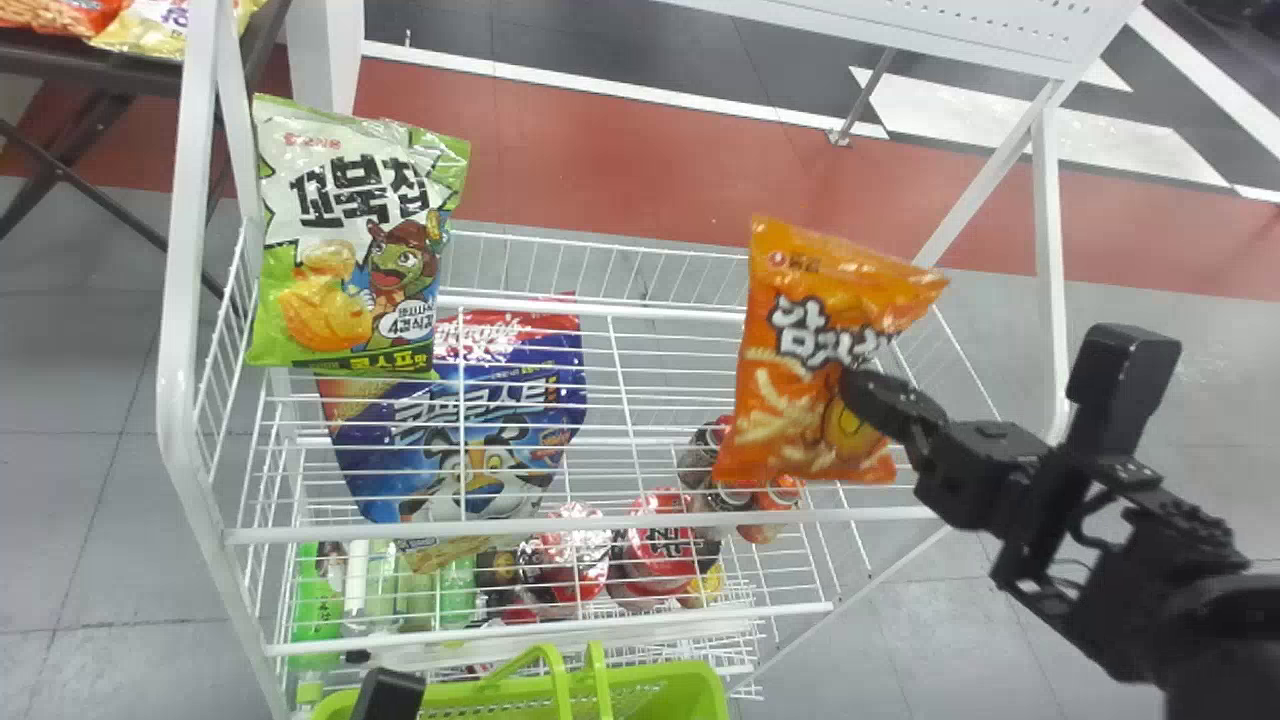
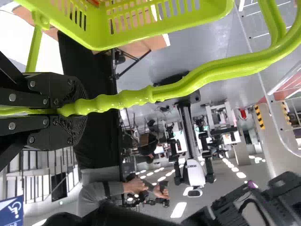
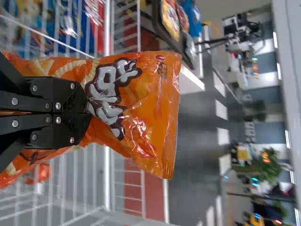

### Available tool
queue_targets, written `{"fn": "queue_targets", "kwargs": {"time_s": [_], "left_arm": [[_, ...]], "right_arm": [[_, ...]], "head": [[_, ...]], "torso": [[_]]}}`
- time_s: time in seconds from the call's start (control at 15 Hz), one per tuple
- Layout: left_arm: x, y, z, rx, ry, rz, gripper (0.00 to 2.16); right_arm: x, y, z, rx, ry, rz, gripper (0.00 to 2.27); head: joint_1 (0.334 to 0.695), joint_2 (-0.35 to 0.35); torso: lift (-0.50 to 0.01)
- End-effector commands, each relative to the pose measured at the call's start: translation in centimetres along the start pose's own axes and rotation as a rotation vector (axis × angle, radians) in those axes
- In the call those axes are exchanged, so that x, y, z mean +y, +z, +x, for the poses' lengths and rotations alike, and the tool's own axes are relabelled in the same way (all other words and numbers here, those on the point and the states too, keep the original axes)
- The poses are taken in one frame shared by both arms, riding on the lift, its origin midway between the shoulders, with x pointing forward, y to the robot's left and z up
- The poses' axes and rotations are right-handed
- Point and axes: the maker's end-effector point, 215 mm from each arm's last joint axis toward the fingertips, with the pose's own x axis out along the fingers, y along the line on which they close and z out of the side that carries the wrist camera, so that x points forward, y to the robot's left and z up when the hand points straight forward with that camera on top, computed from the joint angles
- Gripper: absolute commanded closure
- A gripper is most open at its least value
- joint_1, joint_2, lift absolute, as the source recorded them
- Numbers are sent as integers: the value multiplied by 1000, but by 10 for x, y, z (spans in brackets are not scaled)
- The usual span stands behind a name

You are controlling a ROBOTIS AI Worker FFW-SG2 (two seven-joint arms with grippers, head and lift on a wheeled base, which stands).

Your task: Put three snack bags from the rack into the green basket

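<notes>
Head view: the orange bag (image 1: 810,350) is off the shelf, held up over the right side of the rack (image 1: 560,524) by the right gripper (image 1: 858,395). Two other bags are in the rack: the green bag (image 1: 350,240) stands at its left end, and the blue bag (image 1: 485,430) leans lower down, partly covered by the green one. The basket (image 1: 650,690) sits at the near edge, in front of the rack. As I judge it, the step in hand is carrying the orange bag over to it, so this bag is picked but not delivered.

Left wrist view: the left gripper (image 2: 84,110) has its fingers closed around the handle (image 2: 188,88) of the basket, steadying it for the drop. A scrap of orange shows at the basket; I cannot tell whether that is a bag already inside, so the count so far is uncertain. If the basket holds none, the green and blue bags are both needed after this one to make three; if it holds some, fewer are left to fetch.

Right wrist view: the fingers are pressed nearly together on a fold near the middle of the orange bag, its ends sticking out either side. Letting it go into the basket is what this bag has left.
</notes>
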Motion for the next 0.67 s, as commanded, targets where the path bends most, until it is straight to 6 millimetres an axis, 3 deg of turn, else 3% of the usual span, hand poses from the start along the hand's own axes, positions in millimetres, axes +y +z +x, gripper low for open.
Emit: {"fn": "queue_targets", "kwargs": {"time_s": [0.0,0.2,0.4,0.6], "left_arm": [[0,2,-2,-8,2,-1,1413],[1,4,-3,-12,3,0,1413],[2,4,-4,-15,7,-1,1413],[2,4,-4,-14,8,-1,1413]], "right_arm": [[14,-45,-28,184,50,92,2226],[47,-115,-60,421,151,230,2226],[85,-150,-76,503,253,301,2226],[114,-202,-82,625,319,372,2226]], "head": [[695,-350],[695,-350],[695,-350],[695,-350]], "torso": [[0],[0],[0],[0]]}}
